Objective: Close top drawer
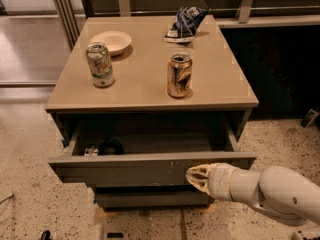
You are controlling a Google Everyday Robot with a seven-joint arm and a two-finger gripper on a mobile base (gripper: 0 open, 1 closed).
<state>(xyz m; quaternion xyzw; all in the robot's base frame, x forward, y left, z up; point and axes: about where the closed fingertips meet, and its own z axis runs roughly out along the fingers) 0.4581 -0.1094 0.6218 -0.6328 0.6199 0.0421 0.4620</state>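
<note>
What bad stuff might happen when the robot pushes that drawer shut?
1. The pale gripper is at the front of the wide grey top drawer, right of its middle. An off-centre push might twist the drawer and jam it.
2. A hard shove may shake the tan tabletop and tip the upright brown-gold can or the green-and-white can.

End effector at top drawer front, rt of ctr; dark clutter inside, left
</note>
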